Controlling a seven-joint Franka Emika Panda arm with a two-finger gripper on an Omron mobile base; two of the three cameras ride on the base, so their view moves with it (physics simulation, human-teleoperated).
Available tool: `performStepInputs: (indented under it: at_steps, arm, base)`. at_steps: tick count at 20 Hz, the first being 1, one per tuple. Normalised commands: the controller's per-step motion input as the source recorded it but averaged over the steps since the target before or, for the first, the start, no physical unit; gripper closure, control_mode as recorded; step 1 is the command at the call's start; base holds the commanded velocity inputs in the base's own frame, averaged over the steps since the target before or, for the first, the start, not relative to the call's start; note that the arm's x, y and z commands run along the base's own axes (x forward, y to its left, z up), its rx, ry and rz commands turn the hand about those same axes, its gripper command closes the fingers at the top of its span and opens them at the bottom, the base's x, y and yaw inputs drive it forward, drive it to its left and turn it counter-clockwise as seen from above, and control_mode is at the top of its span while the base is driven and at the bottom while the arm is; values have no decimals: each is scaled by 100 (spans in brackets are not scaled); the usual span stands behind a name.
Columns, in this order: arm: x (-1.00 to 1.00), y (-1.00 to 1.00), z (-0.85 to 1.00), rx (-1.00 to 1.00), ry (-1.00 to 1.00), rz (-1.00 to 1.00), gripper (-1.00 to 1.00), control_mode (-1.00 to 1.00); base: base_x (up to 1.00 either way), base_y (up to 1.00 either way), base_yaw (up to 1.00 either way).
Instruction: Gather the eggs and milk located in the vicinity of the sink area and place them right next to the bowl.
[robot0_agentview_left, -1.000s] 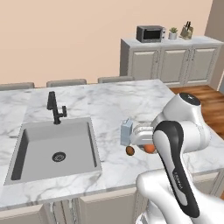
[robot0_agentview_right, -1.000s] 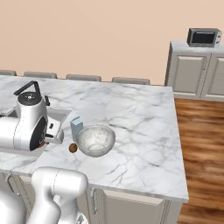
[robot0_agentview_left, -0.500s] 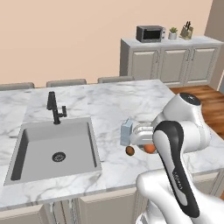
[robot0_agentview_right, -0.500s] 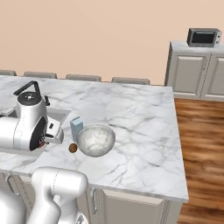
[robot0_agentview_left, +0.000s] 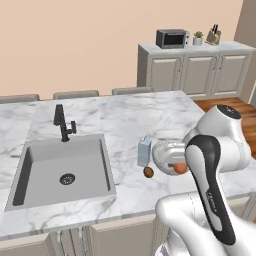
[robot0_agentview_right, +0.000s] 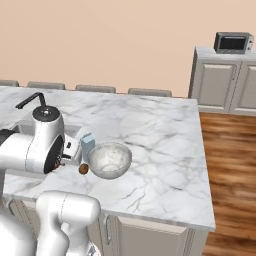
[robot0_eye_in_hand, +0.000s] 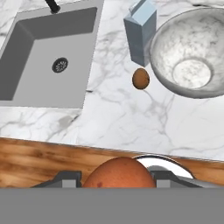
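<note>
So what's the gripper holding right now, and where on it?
The gripper is shut on the orange-brown egg, a finger on each side of its middle.

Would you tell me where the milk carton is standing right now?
The milk carton stands upright on the marble counter, between the sink and the bowl, with a brown egg just beside it.

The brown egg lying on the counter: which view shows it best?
The hand view: brown egg lies unobstructed beside the milk and bowl. Both base views show it only small.
</note>
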Motion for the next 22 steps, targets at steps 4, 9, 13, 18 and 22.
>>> performStepInputs:
  at_steps: [4, 9, 13, 18, 22]
  arm:
    - [0, -54, 0, 3, 0, 0, 100, -100]
    - [0, -56, 0, 3, 0, 2, 100, -100]
    - [0, -49, 0, 1, 0, 9, 100, -100]
    - [0, -62, 0, 0, 0, 20, 100, -100]
    - [0, -63, 0, 0, 0, 31, 100, -100]
  base:
    - [0, 0, 0]
    - [0, 0, 0]
    - [0, 0, 0]
    - [0, 0, 0]
    - [0, 0, 0]
